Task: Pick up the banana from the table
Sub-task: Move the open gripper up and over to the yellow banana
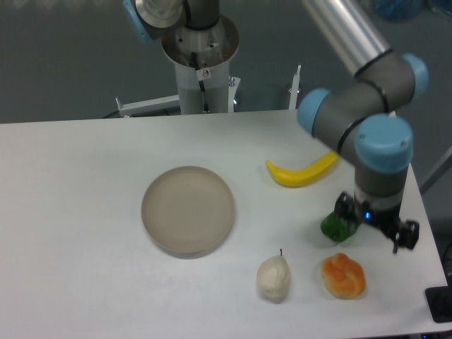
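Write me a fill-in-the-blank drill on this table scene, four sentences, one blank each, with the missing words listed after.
1. The banana lies on the white ____, to the right of the round beige plate.
2. The colour of the lumpy fruit near the front edge is ____.
3. The whitish pear-shaped item sits to the ____ of that lumpy fruit.
4. The gripper hangs beside the ____ pepper, not at the banana.

Missing words: table; orange; left; green
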Controlling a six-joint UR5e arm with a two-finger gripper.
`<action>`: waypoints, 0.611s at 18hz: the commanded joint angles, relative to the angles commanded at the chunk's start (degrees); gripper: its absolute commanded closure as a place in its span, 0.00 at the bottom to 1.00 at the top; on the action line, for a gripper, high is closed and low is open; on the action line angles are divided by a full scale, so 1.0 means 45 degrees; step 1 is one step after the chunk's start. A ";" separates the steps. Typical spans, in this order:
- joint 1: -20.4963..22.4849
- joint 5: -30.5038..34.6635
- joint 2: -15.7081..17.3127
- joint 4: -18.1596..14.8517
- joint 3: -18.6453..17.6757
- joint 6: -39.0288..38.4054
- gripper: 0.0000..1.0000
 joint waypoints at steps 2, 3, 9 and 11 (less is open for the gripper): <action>0.0234 0.0019 0.0195 -0.1093 -0.0097 0.0293 0.00; 0.0371 0.0020 0.0428 -0.1562 -0.0349 0.0314 0.00; 0.0802 -0.0020 0.1485 -0.0478 -0.3393 0.1639 0.00; 0.0977 -0.0058 0.1544 0.0945 -0.4545 0.1954 0.00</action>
